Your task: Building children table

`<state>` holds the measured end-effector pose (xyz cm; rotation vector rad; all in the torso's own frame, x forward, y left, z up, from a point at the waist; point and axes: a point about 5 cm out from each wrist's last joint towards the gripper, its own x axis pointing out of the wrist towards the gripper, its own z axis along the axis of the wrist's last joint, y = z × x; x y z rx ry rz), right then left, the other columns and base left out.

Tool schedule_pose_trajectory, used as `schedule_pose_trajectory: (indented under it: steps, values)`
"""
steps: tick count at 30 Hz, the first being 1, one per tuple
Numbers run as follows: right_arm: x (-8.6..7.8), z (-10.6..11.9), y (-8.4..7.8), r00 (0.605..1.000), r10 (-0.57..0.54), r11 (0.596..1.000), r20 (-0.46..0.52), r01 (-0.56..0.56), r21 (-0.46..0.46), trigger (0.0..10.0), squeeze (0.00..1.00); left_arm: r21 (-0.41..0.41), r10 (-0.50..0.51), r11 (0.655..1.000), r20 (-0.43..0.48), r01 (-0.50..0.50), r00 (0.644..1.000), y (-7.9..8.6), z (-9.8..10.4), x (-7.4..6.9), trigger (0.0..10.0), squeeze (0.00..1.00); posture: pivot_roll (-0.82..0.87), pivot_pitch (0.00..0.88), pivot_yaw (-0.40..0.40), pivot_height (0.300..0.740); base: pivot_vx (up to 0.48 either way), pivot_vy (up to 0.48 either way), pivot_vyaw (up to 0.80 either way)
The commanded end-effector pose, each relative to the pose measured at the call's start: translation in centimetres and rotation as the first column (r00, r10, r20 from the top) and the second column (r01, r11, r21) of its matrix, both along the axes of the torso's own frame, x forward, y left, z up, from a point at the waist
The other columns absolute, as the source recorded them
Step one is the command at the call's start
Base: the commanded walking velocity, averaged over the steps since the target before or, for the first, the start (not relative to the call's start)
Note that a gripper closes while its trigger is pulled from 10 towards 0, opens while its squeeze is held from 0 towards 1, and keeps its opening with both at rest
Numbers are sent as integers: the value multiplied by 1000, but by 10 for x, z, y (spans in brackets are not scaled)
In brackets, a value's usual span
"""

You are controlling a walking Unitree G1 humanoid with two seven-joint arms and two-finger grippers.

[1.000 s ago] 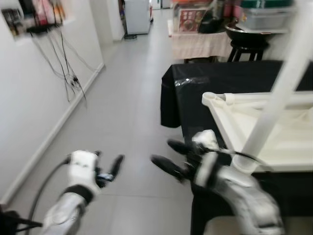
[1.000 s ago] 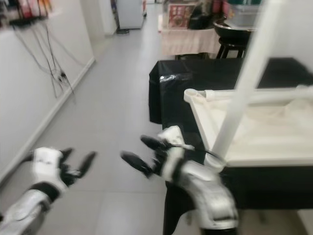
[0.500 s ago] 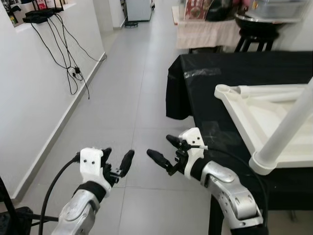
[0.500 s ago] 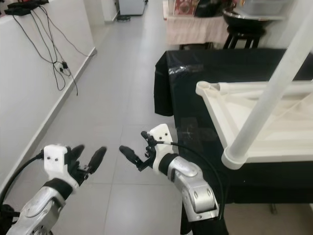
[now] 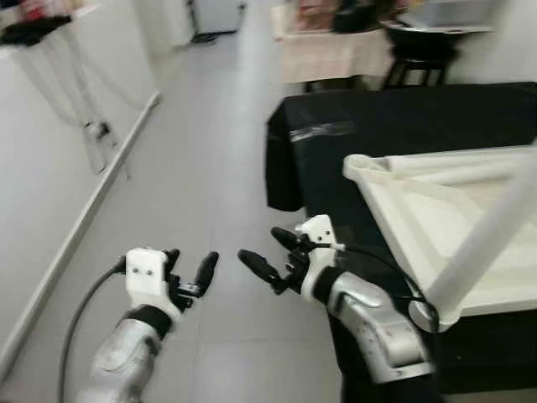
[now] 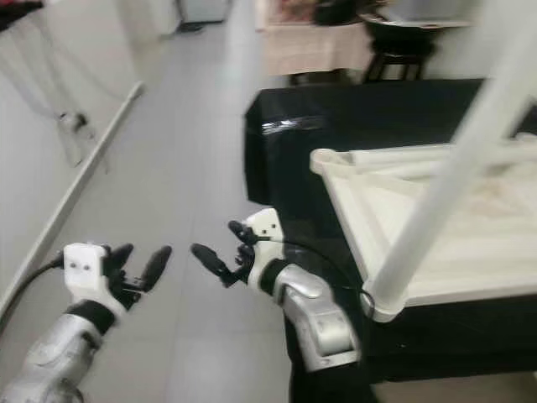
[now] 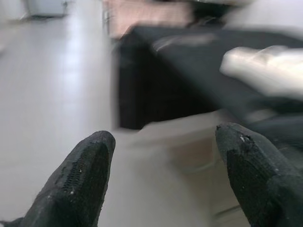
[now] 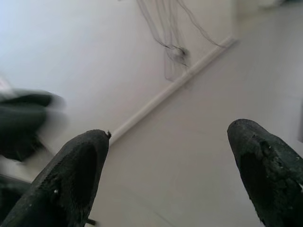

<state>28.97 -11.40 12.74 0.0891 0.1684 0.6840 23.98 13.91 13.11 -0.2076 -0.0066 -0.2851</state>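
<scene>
A white children's table [image 5: 419, 210] lies upside down on a black-draped table [image 5: 377, 126] to my right. One white leg [image 5: 482, 243] rises from its near corner toward the camera. Both arms are held out in front of me over the grey floor, left of the black table. My left gripper [image 5: 189, 267] is open with nothing between its fingers [image 7: 87, 175]. My right gripper [image 5: 270, 253] is open too, empty, its fingertips [image 8: 71, 175] pointing toward the left gripper and the wall. Neither gripper touches the white table.
A white wall [image 5: 50, 168] with hanging cables and a skirting board runs along my left. The grey tiled floor [image 5: 210, 168] leads down a corridor. At the back stand a cloth-covered table [image 5: 336, 59] and a dark stool [image 5: 415, 63].
The whole picture has shifted and blurred, so the camera has moved. Both grippers stay open and empty in front of me, close to where they were.
</scene>
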Motion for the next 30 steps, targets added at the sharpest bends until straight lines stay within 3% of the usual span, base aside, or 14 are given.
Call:
schedule_pose_trajectory:
  steps: [1, 4, 30]
  values:
    - [0, 6, 17, 998, 57, 998, 27, -58, 38, 10000, 0, 29, 46, 999, -17, -45, 999, 15, -5, -2, 10000, 0, -79, 32, 36, 740, 349, 0, 794]
    - [0, 6, 19, 997, 66, 996, 29, -68, 51, 10000, 0, 32, 41, 999, -17, -40, 999, 15, -5, -1, 10000, 0, -76, 29, 39, 740, 349, 0, 798]
    - [4, 1, 18, 996, 83, 993, -16, -81, 91, 10000, 0, 33, 17, 999, -17, -17, 1000, 13, -7, 1, 10000, 0, -82, 16, 35, 740, 337, 0, 0]
